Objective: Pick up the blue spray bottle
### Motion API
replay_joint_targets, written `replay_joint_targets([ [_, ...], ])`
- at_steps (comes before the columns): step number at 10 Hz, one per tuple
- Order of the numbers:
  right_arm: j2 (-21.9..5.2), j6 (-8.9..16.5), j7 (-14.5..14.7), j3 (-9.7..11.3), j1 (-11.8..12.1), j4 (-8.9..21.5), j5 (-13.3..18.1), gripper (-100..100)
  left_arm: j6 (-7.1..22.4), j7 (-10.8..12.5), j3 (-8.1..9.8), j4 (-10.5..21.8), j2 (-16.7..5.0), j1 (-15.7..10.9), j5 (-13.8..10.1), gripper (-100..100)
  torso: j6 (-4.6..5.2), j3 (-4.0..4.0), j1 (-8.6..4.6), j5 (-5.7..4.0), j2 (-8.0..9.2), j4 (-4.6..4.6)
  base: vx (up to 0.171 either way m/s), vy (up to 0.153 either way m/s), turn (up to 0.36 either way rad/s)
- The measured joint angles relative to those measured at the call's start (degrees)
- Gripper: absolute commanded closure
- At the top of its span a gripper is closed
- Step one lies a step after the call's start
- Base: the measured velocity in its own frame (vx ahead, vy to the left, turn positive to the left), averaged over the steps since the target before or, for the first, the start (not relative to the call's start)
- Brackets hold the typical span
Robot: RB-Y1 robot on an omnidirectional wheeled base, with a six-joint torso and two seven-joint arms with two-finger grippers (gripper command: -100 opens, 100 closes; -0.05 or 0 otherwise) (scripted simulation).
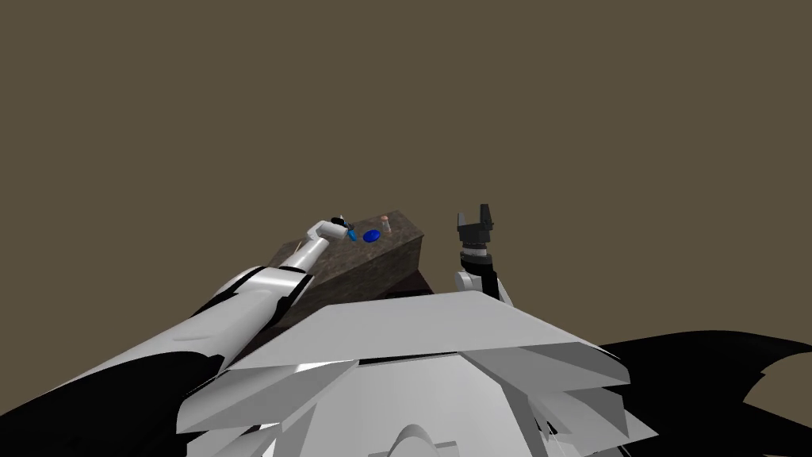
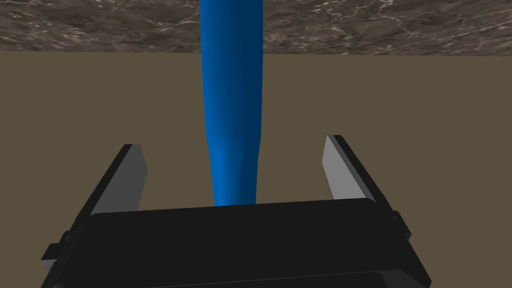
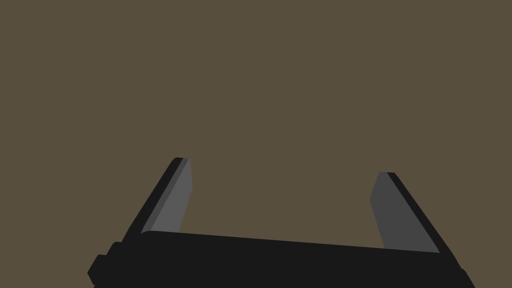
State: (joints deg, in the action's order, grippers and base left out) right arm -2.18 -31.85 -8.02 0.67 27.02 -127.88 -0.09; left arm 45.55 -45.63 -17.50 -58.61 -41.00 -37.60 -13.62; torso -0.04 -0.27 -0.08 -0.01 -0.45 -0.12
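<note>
The left gripper (image 2: 233,145) is wide open around the blue spray bottle (image 2: 231,100), seemingly not touching it, by the marbled worktop (image 2: 375,25). The right gripper (image 3: 283,167) is open and empty.

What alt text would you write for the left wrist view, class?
A blue spray bottle sits between the open fingers of the left gripper, with a gap on either side. A brown marbled counter lies beyond.
</note>
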Motion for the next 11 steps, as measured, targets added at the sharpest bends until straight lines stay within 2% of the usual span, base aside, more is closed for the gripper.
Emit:
replay_joint_targets([
  [4,0.00,0.00,0.00,0.00,-0.01,0.01,0.00,0,-0.01,-0.01,0.00,0.00,-0.03,-0.03,0.04,100,0.01,0.21,0.14,0.06,0.35,0.08,0.002,0.000,0.002],
  [5,0.00,0.00,0.00,0.00,-0.01,0.01,0.00,0,-0.01,-0.01,0.01,0.00,-0.03,-0.04,0.04,0,0.01,0.21,0.14,0.06,0.36,0.07,0.000,0.000,0.000],
  [6,0.00,0.00,0.00,0.00,-0.01,0.01,0.00,0,-0.01,-0.01,0.01,0.00,-0.03,-0.04,0.04,100,0.01,0.21,0.14,0.07,0.36,0.07,-0.088,0.053,-0.179],
  [9,-0.01,0.01,0.00,0.00,-0.04,0.01,0.00,0,1.35,1.80,0.52,1.78,0.14,-1.52,1.70,100,0.16,0.47,0.33,0.21,0.92,0.08,-0.176,0.073,-0.252],
  [10,-0.01,0.01,0.00,0.00,-0.04,0.01,0.00,0,1.91,2.42,0.68,2.53,0.19,-2.06,2.23,100,0.14,0.48,0.28,0.20,0.91,0.10,-0.070,0.021,-0.045],
  [11,0.00,0.01,0.00,0.00,-0.02,0.01,0.00,0,2.06,2.55,0.67,2.61,0.23,-2.10,2.29,0,0.07,0.36,0.23,0.18,0.66,0.08,-0.014,0.003,0.009],
])
